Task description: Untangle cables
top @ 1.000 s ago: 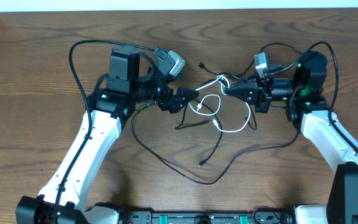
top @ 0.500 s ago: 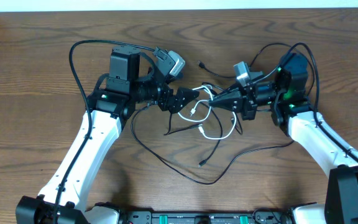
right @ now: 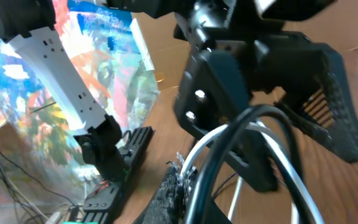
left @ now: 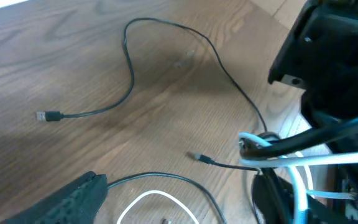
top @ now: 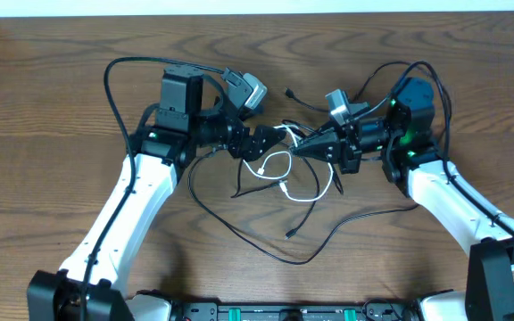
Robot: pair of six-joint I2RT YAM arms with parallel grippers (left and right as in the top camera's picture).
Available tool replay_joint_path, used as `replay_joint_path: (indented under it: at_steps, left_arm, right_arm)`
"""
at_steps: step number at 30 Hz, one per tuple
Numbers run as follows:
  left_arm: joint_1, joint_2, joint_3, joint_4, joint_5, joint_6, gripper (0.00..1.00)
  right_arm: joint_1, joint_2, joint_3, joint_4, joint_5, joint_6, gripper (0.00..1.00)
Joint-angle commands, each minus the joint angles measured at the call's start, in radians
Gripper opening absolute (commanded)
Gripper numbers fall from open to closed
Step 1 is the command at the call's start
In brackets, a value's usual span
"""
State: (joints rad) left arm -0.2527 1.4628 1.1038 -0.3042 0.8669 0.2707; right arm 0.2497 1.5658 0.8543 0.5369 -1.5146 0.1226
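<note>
The black cable (top: 239, 234) lies in a long loop over the front of the table, with one plug end (top: 289, 234) inside the loop. The white cable (top: 313, 199) curls in loops between the two grippers, crossed with the black one. My right gripper (top: 298, 149) is shut on both cords and holds them high above the table; in the right wrist view (right: 194, 186) the black cable (right: 229, 143) and white cable (right: 291, 168) arch out of its jaws. My left gripper (top: 273, 141) is open right in front of it; in the left wrist view (left: 179, 202) a white loop (left: 160, 196) lies between its fingers.
Another black plug end (top: 288, 92) lies behind the grippers. In the left wrist view a stretch of black cable (left: 129, 62) ends in a plug (left: 48, 116) on the wood. The thick arm wires (top: 114, 71) arch over the left arm. The two grippers nearly touch.
My right gripper has moved left toward the left gripper, carrying the cords. The white loops have shifted left and bunched up. The left arm has barely moved.
</note>
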Motion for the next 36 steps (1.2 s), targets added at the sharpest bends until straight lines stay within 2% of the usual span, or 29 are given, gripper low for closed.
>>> replay_joint_path:
  at_steps: [1, 4, 5, 6, 8, 9, 11, 14, 16, 17, 18, 19, 26, 33, 36]
  left_arm:
    - [-0.002, 0.015, 0.011, 0.004, 0.013, 0.015, 0.71]
    - [-0.002, 0.014, 0.011, 0.016, 0.017, 0.015, 0.52]
    - [-0.002, 0.014, 0.011, 0.018, 0.017, 0.015, 0.44]
    - [-0.002, 0.014, 0.011, 0.023, 0.017, 0.015, 0.30]
    - [-0.002, 0.014, 0.011, 0.031, 0.017, 0.015, 0.13]
    - [-0.002, 0.014, 0.011, 0.034, 0.017, 0.015, 0.08]
    - [-0.002, 0.014, 0.011, 0.038, 0.016, 0.015, 0.08]
    - [-0.002, 0.014, 0.011, 0.043, 0.016, 0.015, 0.08]
    - [-0.002, 0.014, 0.011, 0.045, 0.016, 0.015, 0.08]
    - [-0.001, 0.013, 0.011, 0.045, 0.016, 0.015, 0.08]
    - [-0.001, 0.013, 0.011, 0.045, 0.016, 0.015, 0.08]
    - [-0.001, 0.012, 0.011, 0.048, 0.016, 0.015, 0.08]
    - [0.029, 0.011, 0.011, 0.065, 0.015, 0.018, 0.08]
    - [0.096, 0.011, 0.011, 0.064, 0.023, 0.092, 0.08]
    - [0.106, 0.011, 0.011, 0.064, 0.165, 0.165, 0.08]
  right_arm:
    - [0.020, -0.017, 0.001, 0.002, -0.002, 0.022, 0.01]
    - [0.023, -0.017, 0.001, 0.002, 0.008, 0.023, 0.01]
    - [0.023, -0.017, 0.001, 0.001, 0.014, 0.023, 0.01]
    - [0.023, -0.017, 0.001, 0.001, 0.018, 0.023, 0.01]
    - [0.023, -0.017, 0.001, 0.001, 0.021, 0.023, 0.01]
    - [0.023, -0.017, 0.001, 0.001, 0.021, 0.023, 0.01]
    - [0.023, -0.017, 0.001, -0.002, 0.029, 0.023, 0.03]
    - [0.023, -0.017, 0.001, -0.008, 0.070, 0.022, 0.13]
    - [0.022, -0.017, 0.001, -0.010, 0.113, 0.023, 0.33]
    - [0.022, -0.017, 0.001, -0.011, 0.145, 0.023, 0.69]
    - [0.022, -0.017, 0.001, -0.015, 0.167, 0.023, 0.80]
    - [0.022, -0.017, 0.001, -0.018, 0.214, 0.023, 0.99]
    - [-0.005, -0.017, 0.001, -0.025, 0.290, 0.025, 0.99]
    - [-0.079, -0.017, 0.001, -0.025, 0.457, 0.217, 0.99]
    - [-0.095, -0.017, 0.001, -0.025, 0.518, 0.255, 0.99]
